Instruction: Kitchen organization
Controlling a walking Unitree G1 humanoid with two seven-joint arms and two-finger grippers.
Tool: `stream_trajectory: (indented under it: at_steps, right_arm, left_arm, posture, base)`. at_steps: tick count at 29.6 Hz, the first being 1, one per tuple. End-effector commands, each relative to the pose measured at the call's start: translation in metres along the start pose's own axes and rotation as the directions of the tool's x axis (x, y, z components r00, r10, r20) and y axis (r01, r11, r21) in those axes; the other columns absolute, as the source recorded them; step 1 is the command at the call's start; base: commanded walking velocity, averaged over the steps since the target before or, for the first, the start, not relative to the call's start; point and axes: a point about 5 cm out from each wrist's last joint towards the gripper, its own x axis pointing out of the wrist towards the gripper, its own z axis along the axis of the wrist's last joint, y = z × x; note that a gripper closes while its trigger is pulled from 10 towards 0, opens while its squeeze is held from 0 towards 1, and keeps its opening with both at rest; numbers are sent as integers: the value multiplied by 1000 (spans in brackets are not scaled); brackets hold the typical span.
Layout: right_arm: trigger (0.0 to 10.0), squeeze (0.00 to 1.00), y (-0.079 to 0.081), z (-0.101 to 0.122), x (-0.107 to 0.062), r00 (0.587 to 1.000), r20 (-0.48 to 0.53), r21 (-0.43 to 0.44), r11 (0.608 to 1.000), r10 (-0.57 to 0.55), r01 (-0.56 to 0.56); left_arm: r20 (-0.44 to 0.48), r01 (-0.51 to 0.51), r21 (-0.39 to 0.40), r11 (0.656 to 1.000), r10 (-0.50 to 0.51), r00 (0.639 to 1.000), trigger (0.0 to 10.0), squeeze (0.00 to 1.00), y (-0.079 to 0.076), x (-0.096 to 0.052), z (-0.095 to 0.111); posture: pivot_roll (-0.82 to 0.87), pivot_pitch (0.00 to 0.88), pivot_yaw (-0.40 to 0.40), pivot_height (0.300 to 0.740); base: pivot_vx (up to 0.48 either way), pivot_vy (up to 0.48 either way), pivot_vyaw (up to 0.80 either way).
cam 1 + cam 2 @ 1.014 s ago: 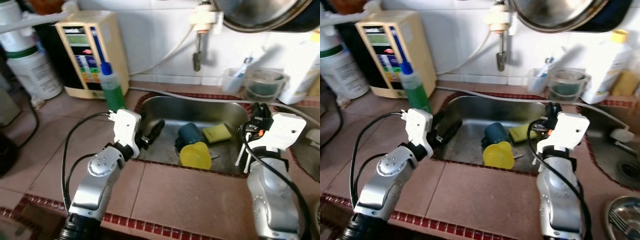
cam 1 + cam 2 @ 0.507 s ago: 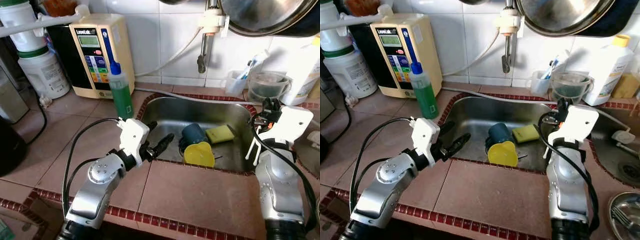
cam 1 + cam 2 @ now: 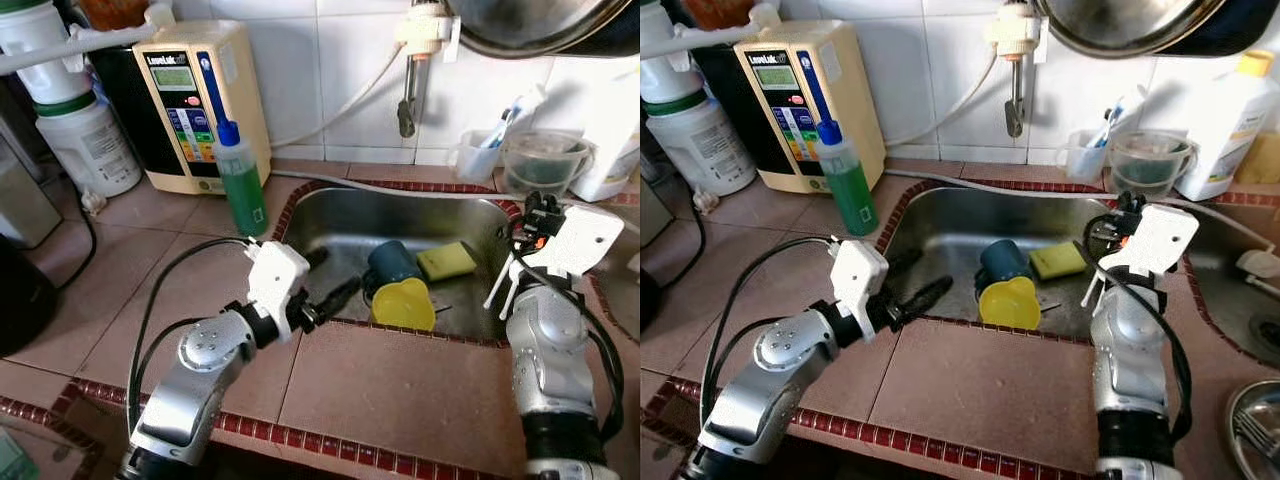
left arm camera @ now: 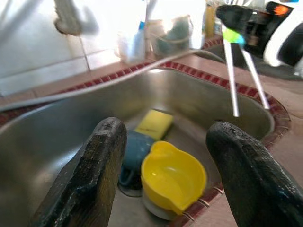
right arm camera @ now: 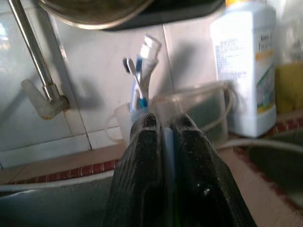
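Observation:
A yellow cup (image 3: pixel 403 303) sits with its opening up in the steel sink (image 3: pixel 400 215), against a dark teal cup (image 3: pixel 390 262) and near a yellow sponge (image 3: pixel 447 260). My left gripper (image 3: pixel 330 280) hovers open over the sink's front left rim, its fingers pointing at the yellow cup (image 4: pixel 173 177) from a short way off. Over the sink's right rim, my right gripper (image 3: pixel 538 212) is shut on a pair of thin white sticks (image 3: pixel 500 285) that hang down toward the sink. In the right wrist view its fingers (image 5: pixel 189 156) are pressed together on a thin strip.
A green soap bottle (image 3: pixel 242 190) and a beige water machine (image 3: pixel 195 105) stand left of the sink. A cup of toothbrushes (image 3: pixel 472 155), a clear tub (image 3: pixel 540 160) and a white bottle (image 3: pixel 1230 125) line the back wall. A tap (image 3: pixel 407 70) and a pan (image 3: pixel 540 20) hang above.
The camera has shifted. My left gripper has reached a little further along the sink's front rim toward the yellow cup. The right gripper still holds the white sticks, slightly lower.

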Motion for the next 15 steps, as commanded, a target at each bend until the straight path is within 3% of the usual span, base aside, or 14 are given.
stream_trajectory:
  at_steps: [1,8,15]
  right_arm:
    - [10000,0,5,2,5,1000,15,35,999,-4,4]
    - [10000,0,15,1,12,1000,19,90,996,6,-8]
    - [10000,0,31,-3,14,999,16,214,976,38,-41]
  left_arm:
    - [-6,18,4,1000,-18,1000,10000,0,-2,-2,2]
    - [-14,37,0,999,-37,999,10000,0,-6,-6,5]
    - [-24,42,-22,999,-43,999,10000,0,-10,-11,7]
  posture:
    - [-242,67,152,740]
    - [-228,87,169,740]
    - [-209,115,182,740]
  base:
    - [0,0,0]
    - [0,0,0]
    - [0,0,0]
